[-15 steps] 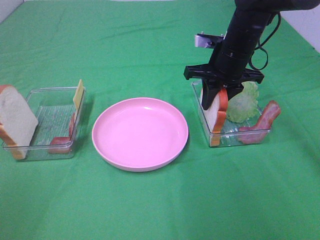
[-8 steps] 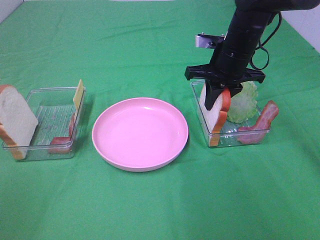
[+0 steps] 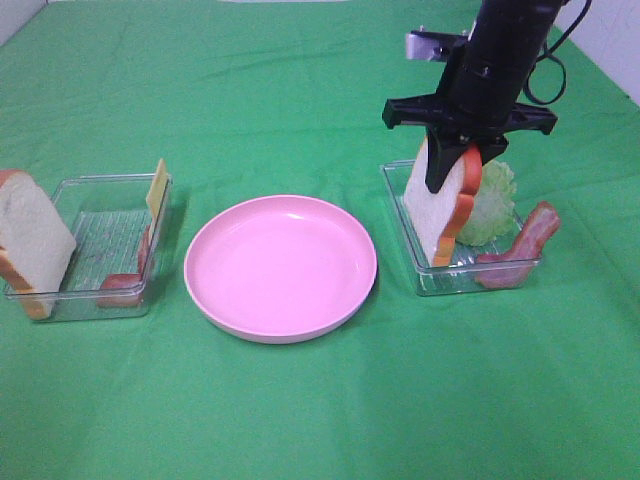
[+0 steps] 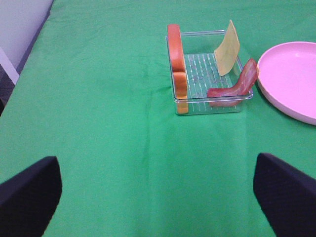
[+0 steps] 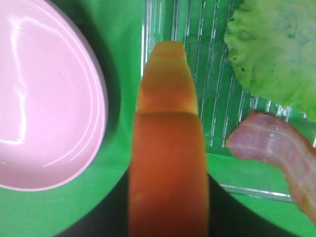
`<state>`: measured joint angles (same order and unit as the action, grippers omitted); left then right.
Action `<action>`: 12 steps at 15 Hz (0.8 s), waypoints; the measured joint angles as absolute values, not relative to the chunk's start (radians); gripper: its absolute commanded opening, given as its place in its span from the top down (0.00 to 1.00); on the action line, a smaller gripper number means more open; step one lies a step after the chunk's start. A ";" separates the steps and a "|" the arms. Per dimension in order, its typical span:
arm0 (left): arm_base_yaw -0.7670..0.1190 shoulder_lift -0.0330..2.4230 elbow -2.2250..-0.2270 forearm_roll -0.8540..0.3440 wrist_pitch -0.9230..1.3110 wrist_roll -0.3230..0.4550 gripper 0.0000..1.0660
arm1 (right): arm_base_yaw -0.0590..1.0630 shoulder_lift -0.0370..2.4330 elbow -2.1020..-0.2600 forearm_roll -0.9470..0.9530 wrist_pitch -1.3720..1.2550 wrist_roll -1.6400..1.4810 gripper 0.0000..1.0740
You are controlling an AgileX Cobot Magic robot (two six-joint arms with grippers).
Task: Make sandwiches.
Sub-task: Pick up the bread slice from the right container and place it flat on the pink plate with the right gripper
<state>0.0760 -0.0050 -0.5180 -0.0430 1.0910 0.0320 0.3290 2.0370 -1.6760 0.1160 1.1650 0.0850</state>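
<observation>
My right gripper [image 3: 452,166] is shut on a white bread slice [image 3: 437,212] with orange-brown crust and holds it upright just above the right clear tray [image 3: 428,278]. In the right wrist view the slice's crust [image 5: 168,158] fills the middle between the dark fingers [image 5: 114,213]. Pale green lettuce [image 3: 490,206] and a bacon strip [image 3: 522,244] stay in that tray. Another bread slice [image 3: 30,240], a cheese slice [image 3: 156,188] and bacon [image 3: 124,287] sit in the left tray [image 3: 95,300]. My left gripper [image 4: 158,197] is open, well short of that tray [image 4: 212,102].
A round pink plate [image 3: 280,266] lies between the two trays on the green cloth, with nothing on it. The right wrist view shows its rim [image 5: 96,98] just beside the held slice. The left wrist view catches its edge [image 4: 291,79] past the tray.
My right gripper closed on the bread slice and rose, lifting the slice off the floor of the right tray. The left arm has not moved.
</observation>
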 measured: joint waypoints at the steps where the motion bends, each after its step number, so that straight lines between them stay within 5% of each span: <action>1: 0.076 -0.005 -0.518 -0.043 1.091 0.032 0.06 | 0.329 1.997 -1.676 0.116 1.170 0.093 1.00; 8: 0.076 -0.005 -0.518 -0.043 1.091 0.032 0.06 | 0.329 1.727 -1.546 0.314 1.067 0.062 1.00; 12: 0.076 -0.005 -0.518 -0.043 1.091 0.032 0.06 | 0.329 1.700 -1.256 0.750 0.872 -0.169 1.00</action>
